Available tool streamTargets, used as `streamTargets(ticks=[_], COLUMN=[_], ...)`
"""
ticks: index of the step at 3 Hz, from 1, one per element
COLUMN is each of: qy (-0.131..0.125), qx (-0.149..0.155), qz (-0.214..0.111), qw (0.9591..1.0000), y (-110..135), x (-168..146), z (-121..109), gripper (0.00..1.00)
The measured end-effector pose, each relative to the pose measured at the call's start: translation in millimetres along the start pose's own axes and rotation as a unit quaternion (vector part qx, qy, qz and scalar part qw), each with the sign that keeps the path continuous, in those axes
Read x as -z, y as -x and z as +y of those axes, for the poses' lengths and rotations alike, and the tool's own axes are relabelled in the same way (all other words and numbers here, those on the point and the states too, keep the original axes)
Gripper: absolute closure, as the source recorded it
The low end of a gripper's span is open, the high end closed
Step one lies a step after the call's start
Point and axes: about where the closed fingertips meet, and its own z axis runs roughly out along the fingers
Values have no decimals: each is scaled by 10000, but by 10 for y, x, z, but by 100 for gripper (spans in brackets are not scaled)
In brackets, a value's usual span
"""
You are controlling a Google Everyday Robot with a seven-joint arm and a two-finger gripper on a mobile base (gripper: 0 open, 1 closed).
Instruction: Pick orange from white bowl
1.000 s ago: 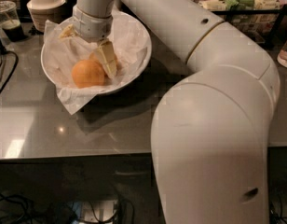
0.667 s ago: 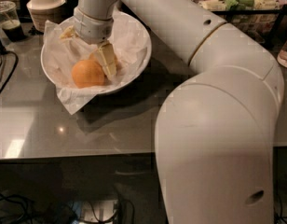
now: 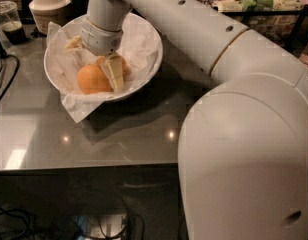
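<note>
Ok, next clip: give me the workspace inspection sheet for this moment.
Surface: grey glossy table, with light reflections.
Job's things: orange lies on crumpled paper in the white bowl; a second orange is mostly hidden.
Clutter: lidded container, drink cup, snack tray.
Grippers: gripper is down inside the bowl, at the orange.
Cables: black cable on the table's left; floor cables beneath.
Surroundings: a white object seen in the dark under the table.
</note>
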Motion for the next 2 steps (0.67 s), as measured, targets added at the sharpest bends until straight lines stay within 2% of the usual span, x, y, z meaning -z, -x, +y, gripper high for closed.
streamTargets(ticks=[1, 2], qy=[-25, -27], qx=[17, 21], qz=[-21, -21], qw=[10000, 10000], y=[-31, -38], x=[-60, -67], z=[1, 3], gripper=[19, 42])
